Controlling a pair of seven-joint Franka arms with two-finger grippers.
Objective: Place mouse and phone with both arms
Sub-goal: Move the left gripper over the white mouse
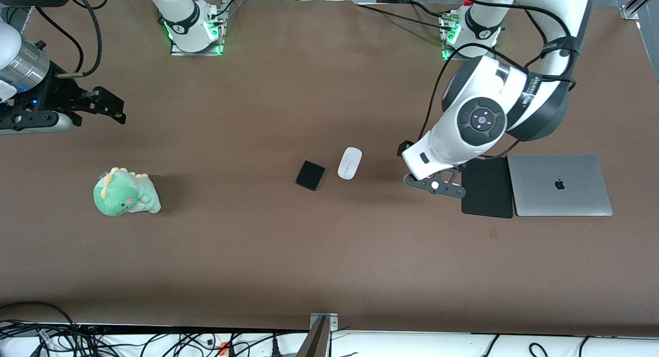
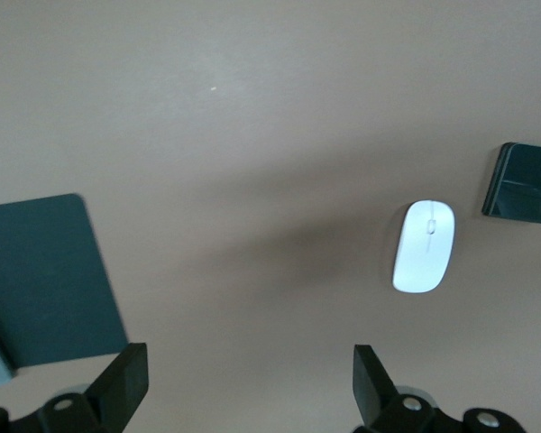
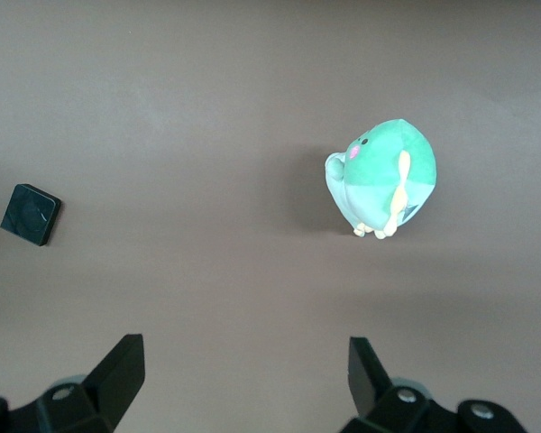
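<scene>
The left arm's black two-finger gripper hangs wide open and empty over bare brown table between the black mouse pad and the glossy white oval mouse, the small flat black phone just beside it, while the right gripper, equally spread and empty, waits near the green plush dinosaur.

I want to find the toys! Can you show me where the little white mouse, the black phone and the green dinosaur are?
mouse (image 1: 349, 163), front view, middle of its white shell.
phone (image 1: 311, 175), front view, middle of its black top face.
green dinosaur (image 1: 123, 194), front view, its plush body.
</scene>
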